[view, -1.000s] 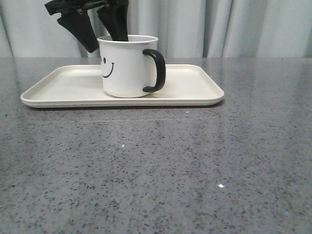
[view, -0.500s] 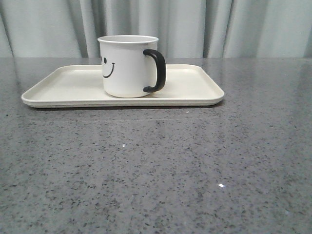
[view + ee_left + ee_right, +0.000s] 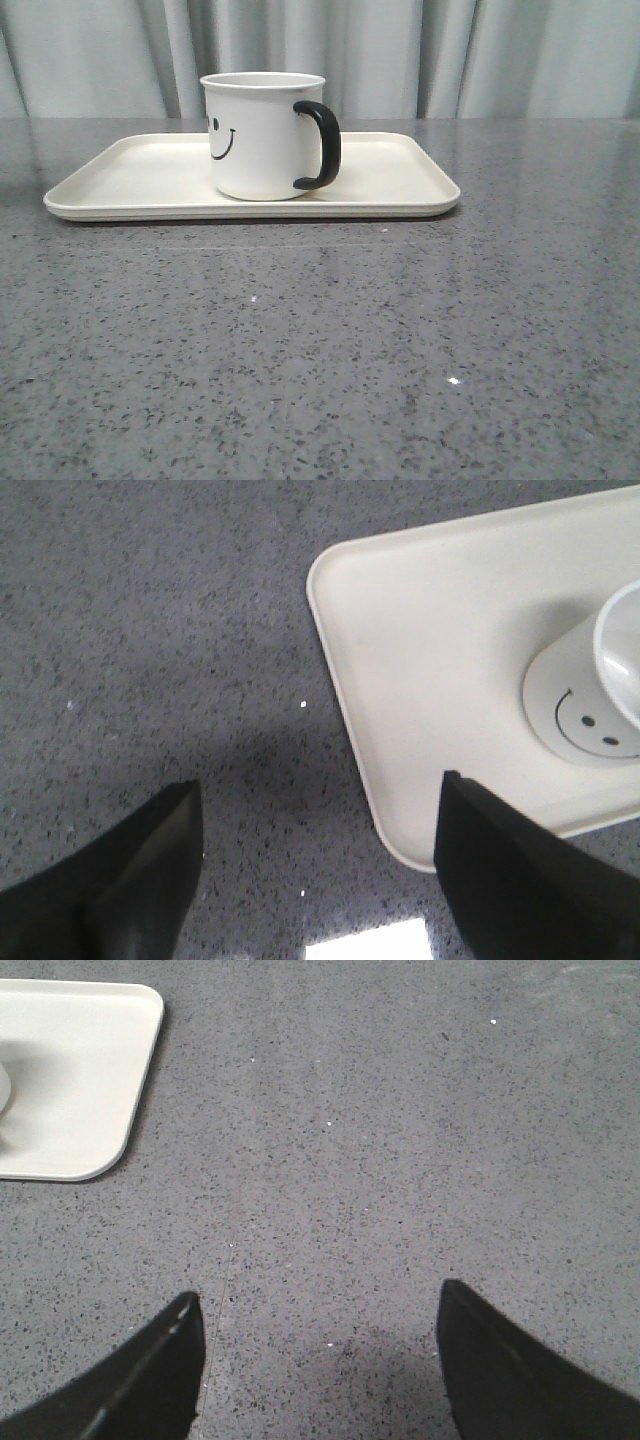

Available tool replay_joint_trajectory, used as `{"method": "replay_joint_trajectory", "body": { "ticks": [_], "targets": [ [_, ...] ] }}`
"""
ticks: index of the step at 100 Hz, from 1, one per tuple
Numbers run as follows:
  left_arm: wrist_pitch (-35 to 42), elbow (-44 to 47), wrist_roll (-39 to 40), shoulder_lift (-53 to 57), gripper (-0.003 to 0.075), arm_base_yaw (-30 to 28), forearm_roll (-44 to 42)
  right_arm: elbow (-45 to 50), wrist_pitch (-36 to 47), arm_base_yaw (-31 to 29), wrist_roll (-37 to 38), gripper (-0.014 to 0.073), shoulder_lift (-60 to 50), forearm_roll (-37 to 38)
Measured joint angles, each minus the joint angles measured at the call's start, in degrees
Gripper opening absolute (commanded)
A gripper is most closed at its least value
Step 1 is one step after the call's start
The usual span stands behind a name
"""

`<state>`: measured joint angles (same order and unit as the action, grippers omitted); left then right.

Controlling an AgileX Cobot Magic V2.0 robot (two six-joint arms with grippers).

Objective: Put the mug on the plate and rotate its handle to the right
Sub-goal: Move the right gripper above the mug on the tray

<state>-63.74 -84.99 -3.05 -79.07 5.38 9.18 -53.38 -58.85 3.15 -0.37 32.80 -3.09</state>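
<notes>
The white mug (image 3: 262,135) with a black smiley face stands upright on the cream plate (image 3: 120,180) in the front view. Its black handle (image 3: 321,145) points to the right. In the left wrist view the mug (image 3: 590,695) sits on the plate (image 3: 430,650), and my left gripper (image 3: 318,800) is open and empty above the plate's corner and the table. My right gripper (image 3: 315,1305) is open and empty over bare table, with the plate's corner (image 3: 90,1070) off to one side. Neither gripper shows in the front view.
A grey speckled stone table (image 3: 330,340) carries the plate. Pale curtains (image 3: 450,55) hang behind the table's far edge. A bright white patch (image 3: 365,945) lies on the table between the left fingers.
Earlier a gripper stood at the mug's rim in the front view, one finger inside. It has since lifted out of that view. The mug has not moved.
</notes>
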Motion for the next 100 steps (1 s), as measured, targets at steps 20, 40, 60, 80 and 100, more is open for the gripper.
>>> {"method": "replay_joint_trajectory", "body": {
  "ticks": [20, 40, 60, 80, 100],
  "targets": [
    [4.6, 16.6, 0.0, 13.0, 0.0481, -2.5, 0.0, 0.0, 0.0, 0.0, 0.4, 0.0501, 0.0, 0.0],
    [5.3, 30.2, 0.0, 25.7, 0.0481, -3.8, 0.0, 0.0, 0.0, 0.0, 0.0, 0.0501, 0.0, 0.0],
    [5.3, 38.1, 0.0, 37.1, 0.0481, -3.8, 0.0, 0.0, 0.0, 0.0, 0.0, 0.0501, 0.0, 0.0],
    [5.1, 39.9, 0.0, 44.1, 0.0481, -3.9, 0.0, 0.0, 0.0, 0.0, 0.0, 0.0501, 0.0, 0.0],
    [4.9, 39.9, 0.0, 45.1, 0.0481, -3.9, 0.0, 0.0, 1.2, 0.0, 0.0, 0.0501, 0.0, -0.7]
  ]
}}
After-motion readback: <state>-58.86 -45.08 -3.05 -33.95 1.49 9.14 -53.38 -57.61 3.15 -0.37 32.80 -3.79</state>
